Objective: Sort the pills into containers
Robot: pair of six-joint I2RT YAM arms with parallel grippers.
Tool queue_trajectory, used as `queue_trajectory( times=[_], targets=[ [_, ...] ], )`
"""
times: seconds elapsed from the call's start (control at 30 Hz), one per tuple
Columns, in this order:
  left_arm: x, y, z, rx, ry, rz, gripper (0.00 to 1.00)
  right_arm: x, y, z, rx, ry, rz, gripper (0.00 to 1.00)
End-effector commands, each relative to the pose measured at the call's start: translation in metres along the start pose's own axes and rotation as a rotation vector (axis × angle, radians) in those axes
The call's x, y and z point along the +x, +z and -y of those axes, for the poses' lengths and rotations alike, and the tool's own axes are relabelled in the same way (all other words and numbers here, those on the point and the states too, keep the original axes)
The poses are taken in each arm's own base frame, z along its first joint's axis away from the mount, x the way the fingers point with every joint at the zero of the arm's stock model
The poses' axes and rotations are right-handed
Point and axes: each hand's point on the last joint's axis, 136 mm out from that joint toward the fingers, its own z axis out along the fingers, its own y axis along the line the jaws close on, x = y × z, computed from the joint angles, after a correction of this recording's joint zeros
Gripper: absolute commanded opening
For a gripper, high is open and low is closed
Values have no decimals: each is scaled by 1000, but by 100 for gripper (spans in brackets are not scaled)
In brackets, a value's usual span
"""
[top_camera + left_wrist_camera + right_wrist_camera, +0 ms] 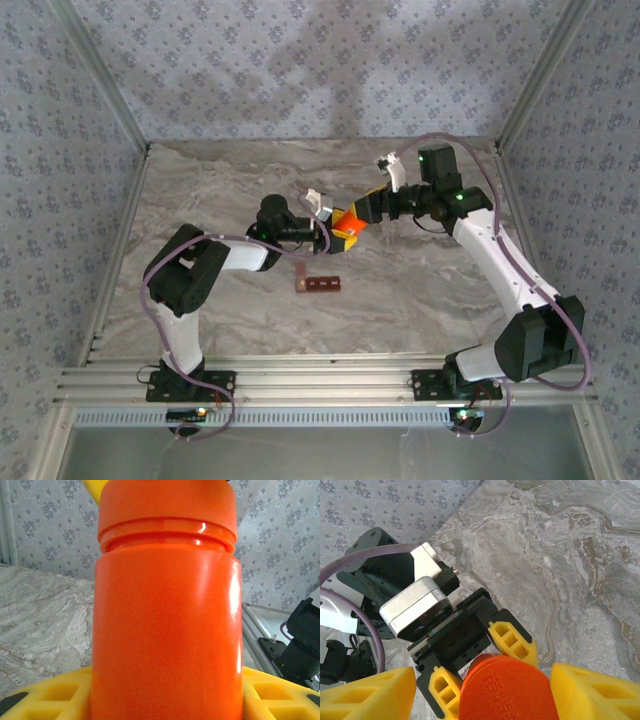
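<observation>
Orange bottle (352, 220) clamped in my left gripper (165, 700), 1 o'clock of the containers (318, 284); right gripper (480, 690) half-open astride its cap (507, 695); next, I reckon: close, unscrew.

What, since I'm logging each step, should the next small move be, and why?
Probably close the right gripper onto the cap: its fingers straddle it with a gap on one side, while the left gripper clamps the orange bottle.

Red-brown containers strip (319, 284) (perhaps four cells), flat, orange bottle (348, 222) aloft
</observation>
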Motion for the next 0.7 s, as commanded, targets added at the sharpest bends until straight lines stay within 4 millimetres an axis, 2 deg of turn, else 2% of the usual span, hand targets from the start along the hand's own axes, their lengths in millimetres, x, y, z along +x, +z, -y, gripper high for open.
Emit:
queue_trajectory(
  times=[0.0,0.3,0.67],
  targets=[
    [-36,0,18,48,106,59,0,12,2,6,14,12,-30,72],
    [-37,-1,20,49,109,61,0,25,8,14,27,38,-63,68],
    [-37,-1,19,49,108,60,0,22,5,14,30,36,-44,47]
  ],
)
